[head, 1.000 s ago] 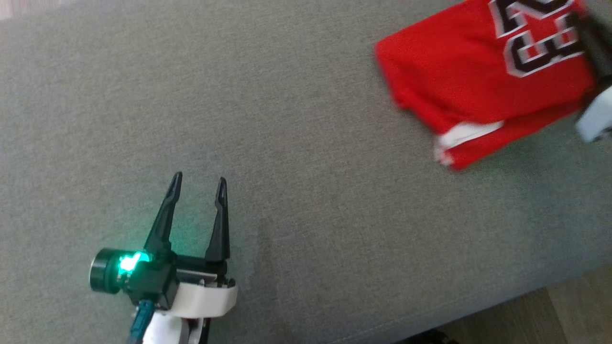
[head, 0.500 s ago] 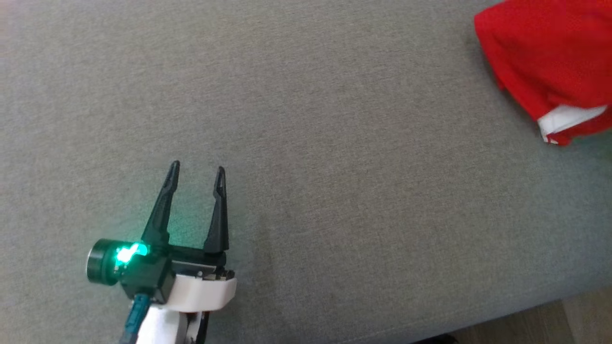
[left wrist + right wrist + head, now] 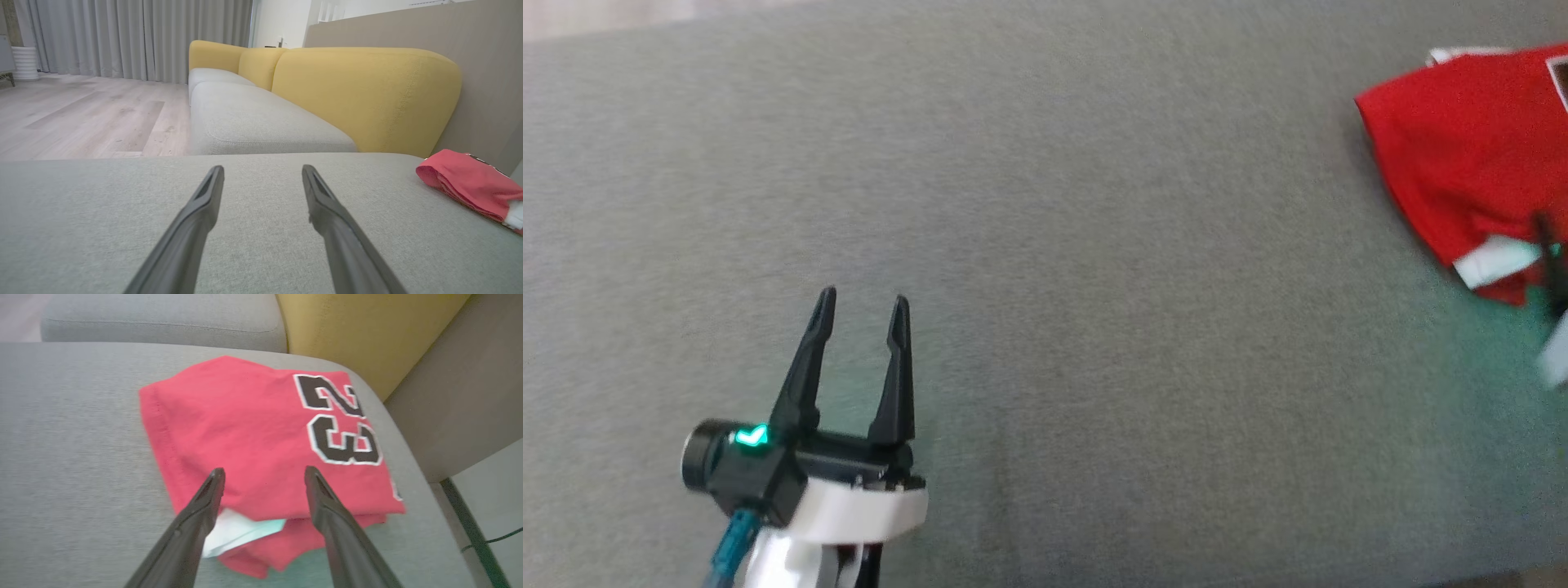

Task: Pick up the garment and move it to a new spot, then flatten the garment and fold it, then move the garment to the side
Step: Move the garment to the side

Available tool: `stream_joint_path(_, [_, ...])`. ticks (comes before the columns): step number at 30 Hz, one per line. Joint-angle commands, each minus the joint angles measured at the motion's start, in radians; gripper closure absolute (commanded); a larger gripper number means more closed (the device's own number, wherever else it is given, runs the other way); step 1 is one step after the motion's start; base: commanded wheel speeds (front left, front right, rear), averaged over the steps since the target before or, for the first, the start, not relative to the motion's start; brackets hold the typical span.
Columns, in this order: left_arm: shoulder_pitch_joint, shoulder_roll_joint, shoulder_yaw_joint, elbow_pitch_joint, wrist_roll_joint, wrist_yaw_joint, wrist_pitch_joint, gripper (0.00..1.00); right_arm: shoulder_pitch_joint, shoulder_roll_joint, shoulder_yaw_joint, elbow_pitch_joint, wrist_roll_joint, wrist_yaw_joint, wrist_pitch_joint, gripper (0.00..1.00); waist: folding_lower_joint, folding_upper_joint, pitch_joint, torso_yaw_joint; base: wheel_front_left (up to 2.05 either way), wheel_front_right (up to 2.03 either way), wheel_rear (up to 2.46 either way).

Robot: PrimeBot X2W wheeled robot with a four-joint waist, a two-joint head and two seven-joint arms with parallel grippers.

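- Garment (image 3: 1445, 155), a red jersey with a black "23" (image 3: 339, 420), lies folded into a flat packet at the right end of the grey seat cushion (image 3: 1094, 245), close to that cushion's right edge.
- The right end effector (image 3: 264, 470) is the nearer one. Its two fingers stand wide apart with nothing between them, the tips over the packet's near edge beside a white patch (image 3: 237, 533) that pokes out of the fold. Whether the tips touch the cloth cannot be told.
- From that end effector the garment lies straight ahead along the fingers. The packet looks a little wider across the finger line than along it, though the wide-angle view makes this uncertain.
- The left end effector (image 3: 863, 296) hangs over the seat cushion's middle front, fully spread and empty, well apart from the garment, which lies far off to its right.
- Judged from this layout, the fold looks done and the packet already sits to the side. If it needs any further nudge, that falls to the right arm, and a plain backward retreat would clear the cloth.
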Motion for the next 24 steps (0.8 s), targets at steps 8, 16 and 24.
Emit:
stream_joint_path(8, [0.071,-0.002,0.031,-0.039,-0.031,0.029,-0.005,0.00,0.149,0.184,0.122,-0.092,-0.001,-0.001,-0.211,0.00,0.0001,0.0000,-0.138,0.099,0.00,0.00,0.00])
stream_joint_path(16, [0.149,-0.002,0.019,-0.011,-0.036,0.052,-0.005,0.00,0.245,0.357,0.267,0.012,-0.038,-0.001,-0.516,0.00,0.0001,0.0000,-0.263,0.143,0.00,0.00,0.00])
stream_joint_path(24, [0.214,-0.002,0.029,-0.008,-0.019,0.073,-0.005,0.00,0.347,0.426,0.194,-0.118,-0.213,-0.001,-0.565,0.00,0.0001,0.0000,-0.343,0.154,0.00,0.00,0.00])
